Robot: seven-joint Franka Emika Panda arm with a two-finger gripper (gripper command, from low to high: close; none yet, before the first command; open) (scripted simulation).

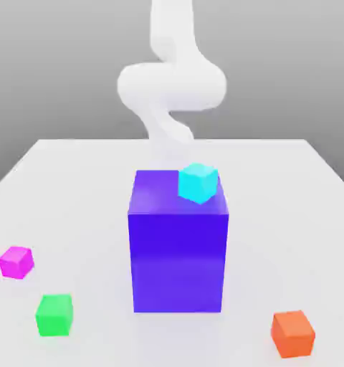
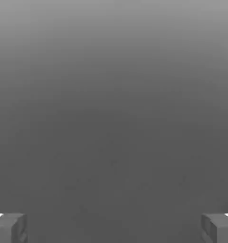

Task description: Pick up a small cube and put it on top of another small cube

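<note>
On the pale, smooth bench (image 1: 304, 186), the white rounded arm (image 1: 171, 82) rises behind one big glossy blue-violet block (image 1: 178, 251) standing mid-bench, with one small cyan cube (image 1: 198, 182) resting on its top near the far corner on the exterior view's right. Around the block lie three more small plain cubes, well apart: the orange cube (image 1: 292, 333) at the near right, the green cube (image 1: 54, 315) at the near left, and the small magenta-pink cube (image 1: 16, 261) just beyond it. Over grey ground, the end effector (image 2: 114, 228) has its grey fingers (image 2: 9, 228) spread wide, holding nothing.
</note>
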